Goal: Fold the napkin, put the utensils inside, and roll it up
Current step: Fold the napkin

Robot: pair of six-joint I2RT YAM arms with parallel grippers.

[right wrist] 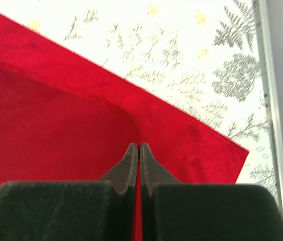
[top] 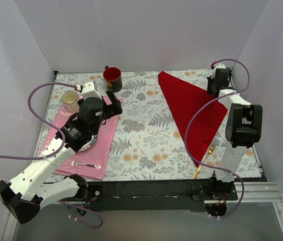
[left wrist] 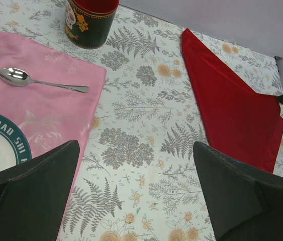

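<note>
The right gripper [right wrist: 139,149] pinches a layer of the red napkin [right wrist: 56,115]. The left gripper [left wrist: 135,148] gapes wide over the tablecloth [left wrist: 146,105].

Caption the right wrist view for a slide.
Right gripper pinching a layer of the red napkin over the floral tablecloth.

There is one bright red soft cloth napkin [top: 191,108], one pale pink cloth placemat [top: 103,135] and one fern-and-flower printed tablecloth [top: 146,130]. Cups number two: one dark green mug with a red inside [top: 112,78] and one cream-coloured cup [top: 70,100]. One round white plate with a teal lettered rim [left wrist: 3,131] shows, partly hidden. Silver cutlery comes to two pieces: one silver metal fork [top: 85,164] and one silver metal spoon [left wrist: 35,83]. Of slim gold-coloured metal cutlery [top: 210,150] at least one piece shows; any more cannot be told. Two white-and-black robot arms [top: 40,173] stand there, each with one purple cable [top: 33,108].
</note>
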